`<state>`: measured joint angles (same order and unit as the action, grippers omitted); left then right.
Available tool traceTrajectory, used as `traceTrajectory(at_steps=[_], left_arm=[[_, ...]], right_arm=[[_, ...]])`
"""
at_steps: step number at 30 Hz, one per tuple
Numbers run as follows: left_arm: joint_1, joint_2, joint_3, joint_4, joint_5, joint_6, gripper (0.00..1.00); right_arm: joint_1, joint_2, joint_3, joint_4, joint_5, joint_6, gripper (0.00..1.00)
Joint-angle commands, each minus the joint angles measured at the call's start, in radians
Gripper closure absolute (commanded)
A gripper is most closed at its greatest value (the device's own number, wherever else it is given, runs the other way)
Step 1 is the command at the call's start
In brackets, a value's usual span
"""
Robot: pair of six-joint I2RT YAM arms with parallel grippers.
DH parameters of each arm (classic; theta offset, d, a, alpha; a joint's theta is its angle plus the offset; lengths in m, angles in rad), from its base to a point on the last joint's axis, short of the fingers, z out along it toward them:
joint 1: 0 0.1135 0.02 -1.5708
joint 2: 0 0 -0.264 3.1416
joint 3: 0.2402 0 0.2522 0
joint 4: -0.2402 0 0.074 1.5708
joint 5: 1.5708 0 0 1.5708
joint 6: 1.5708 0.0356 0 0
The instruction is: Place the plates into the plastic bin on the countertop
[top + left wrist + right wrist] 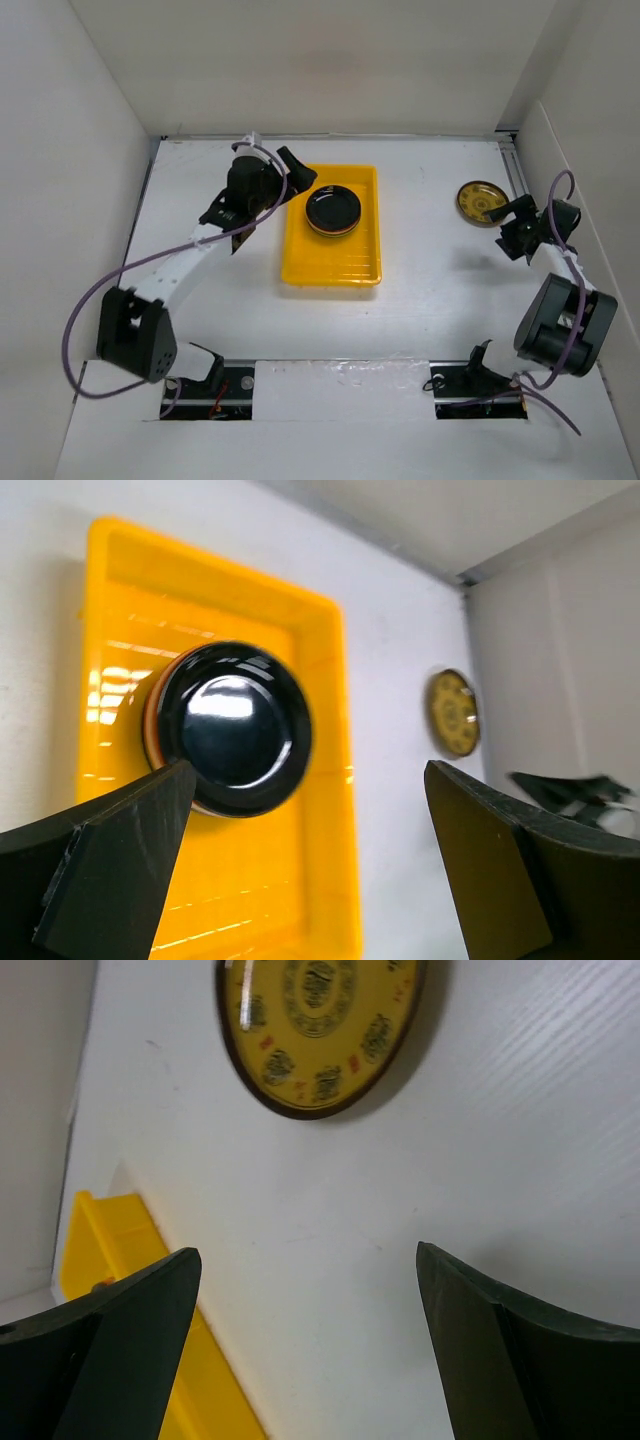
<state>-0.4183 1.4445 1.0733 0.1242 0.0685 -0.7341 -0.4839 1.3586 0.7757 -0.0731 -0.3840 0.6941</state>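
The yellow plastic bin (333, 260) lies mid-counter and holds a stack of plates with the black plate (333, 207) on top; orange edges show under it. In the left wrist view the bin (250, 880) and the black plate (232, 727) fill the left half. A gold-patterned plate (481, 202) lies on the white countertop (440, 290) at the right; it also shows in the left wrist view (452, 712) and the right wrist view (318, 1030). My left gripper (298, 172) is open and empty at the bin's far left corner. My right gripper (512, 225) is open and empty just right of the gold plate.
White walls (80, 150) close in the counter on the left, back and right. The right gripper is close to the right wall (590, 150). A corner of the bin (120, 1240) shows in the right wrist view.
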Motion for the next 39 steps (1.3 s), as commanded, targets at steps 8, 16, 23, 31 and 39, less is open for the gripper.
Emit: traceTrajectory(at_steps=[8, 16, 23, 31, 39], left_arm=[[-0.022, -0.322, -0.061, -0.083, -0.053, 0.088, 0.0], [-0.022, -0.32, -0.082, -0.063, -0.03, 0.113, 0.0], [-0.022, -0.311, -0.072, -0.072, -0.062, 0.124, 0.0], [-0.022, -0.291, -0.072, -0.072, -0.062, 0.124, 0.0], [-0.022, -0.272, -0.072, -0.063, -0.053, 0.124, 0.0]], right_arm=[[0.024, 0.241, 0.158, 0.091, 0.082, 0.045, 0.1], [0.034, 0.415, 0.33, 0.05, 0.091, 0.102, 0.13], [0.044, 0.521, 0.445, -0.06, 0.122, 0.091, 0.19], [0.044, 0.478, 0.435, -0.031, 0.122, 0.071, 0.18], [0.053, 0.318, 0.415, -0.013, 0.131, 0.08, 0.16]])
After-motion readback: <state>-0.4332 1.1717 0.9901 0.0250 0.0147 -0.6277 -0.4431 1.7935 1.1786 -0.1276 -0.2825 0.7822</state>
